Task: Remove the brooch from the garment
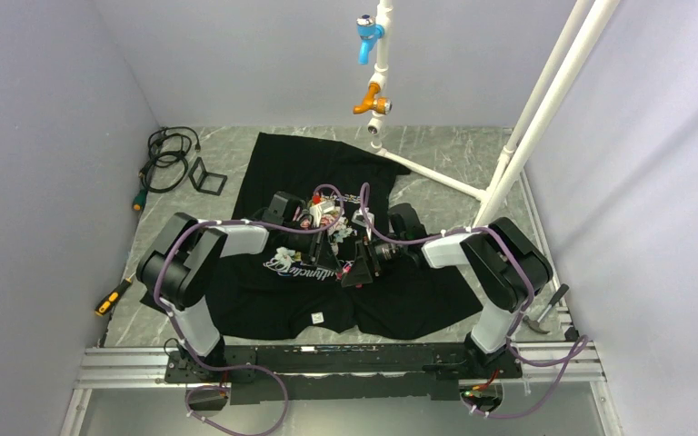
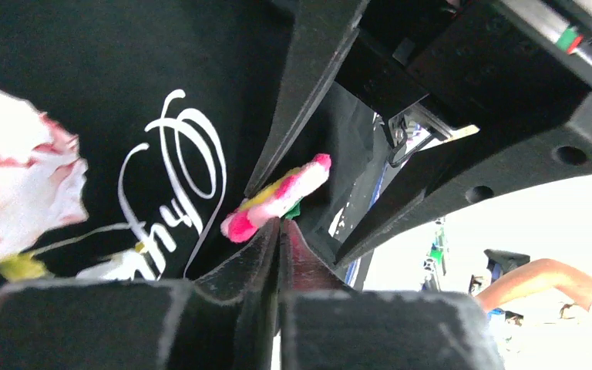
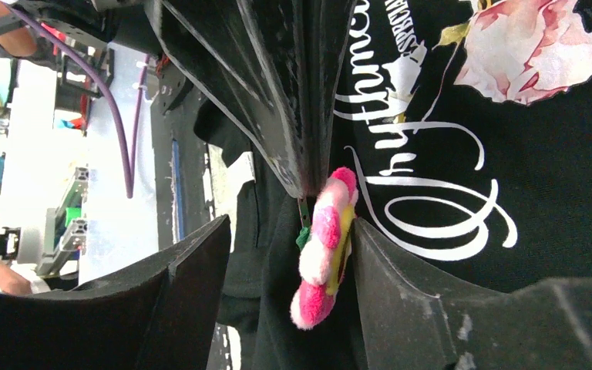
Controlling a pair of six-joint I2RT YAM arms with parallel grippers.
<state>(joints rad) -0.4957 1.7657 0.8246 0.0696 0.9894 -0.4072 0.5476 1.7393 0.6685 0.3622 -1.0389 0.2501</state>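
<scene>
Both arms fold inward from the near edge: the left arm [image 1: 191,263] and the right arm [image 1: 500,259] bend at the elbow, and their wrists meet over the middle of the tabletop. The table [image 1: 454,150] is grey and marbled, with pale lilac walls around it. A white pipe frame [image 1: 545,109] rises from the far right corner and a coiled black cable [image 1: 168,159] lies in the far left corner. The garment [image 1: 273,168] is spread flat from the near edge almost to the far one.

The right gripper [image 3: 293,231] is spread wide, one finger on each side of the brooch [image 3: 325,247]. The left gripper [image 2: 279,227] has its fingers pressed together, their tips against the brooch's edge; whether they pinch anything I cannot tell. The brooch stands edge-on off the cloth beside the white script [image 3: 432,208], mid-table
</scene>
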